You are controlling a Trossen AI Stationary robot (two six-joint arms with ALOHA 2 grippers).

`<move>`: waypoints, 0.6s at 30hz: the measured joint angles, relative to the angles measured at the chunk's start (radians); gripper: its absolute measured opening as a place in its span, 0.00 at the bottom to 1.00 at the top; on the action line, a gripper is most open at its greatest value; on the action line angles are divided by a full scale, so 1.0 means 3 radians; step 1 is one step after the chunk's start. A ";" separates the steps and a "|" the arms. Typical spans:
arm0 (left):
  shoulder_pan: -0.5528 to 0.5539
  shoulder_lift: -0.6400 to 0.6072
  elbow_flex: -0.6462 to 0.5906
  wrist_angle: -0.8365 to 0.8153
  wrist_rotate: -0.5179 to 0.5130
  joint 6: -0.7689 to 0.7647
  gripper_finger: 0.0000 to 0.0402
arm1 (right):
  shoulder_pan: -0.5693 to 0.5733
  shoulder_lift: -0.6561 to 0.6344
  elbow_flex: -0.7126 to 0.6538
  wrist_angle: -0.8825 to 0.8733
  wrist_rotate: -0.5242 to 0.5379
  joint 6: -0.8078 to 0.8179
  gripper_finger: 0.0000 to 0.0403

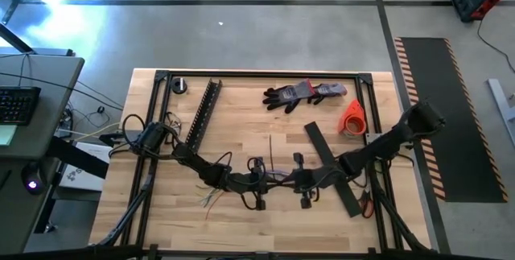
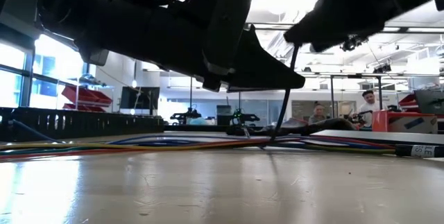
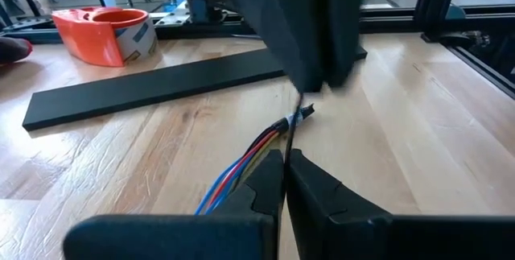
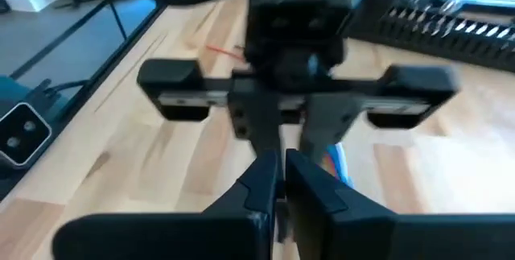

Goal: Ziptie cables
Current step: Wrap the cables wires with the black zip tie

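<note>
Wooden table (image 1: 241,131), cables (image 1: 211,200), slotted bar (image 1: 203,113), flat black strip (image 1: 331,167), gloves (image 1: 302,93), orange tape roll (image 1: 352,118)

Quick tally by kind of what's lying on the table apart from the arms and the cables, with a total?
Gloves: 1 pair
Orange tape roll: 1
Black slotted bar: 1
Flat black strip: 1
Small round item, too small to identify: 1
Scissors: 1
Total: 6 kinds

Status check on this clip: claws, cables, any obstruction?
Left claw shut on zip tie tail. Right claw shut, facing it. Cables bundled on table. Nothing in the way.
</note>
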 joint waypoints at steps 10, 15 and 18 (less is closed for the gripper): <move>0.0000 0.0000 0.0000 0.0015 0.0001 0.0001 0.00 | 0.0002 -0.0148 -0.0001 0.0055 0.0082 -0.0073 0.01; -0.0006 0.0000 0.0000 0.0012 0.0005 -0.0057 0.00 | -0.0095 -0.0170 -0.0001 0.0030 0.0039 0.0201 0.01; -0.0036 0.0000 0.0000 -0.0050 0.0007 -0.0089 0.00 | -0.0181 -0.0161 -0.0001 -0.0089 0.0033 0.0423 0.03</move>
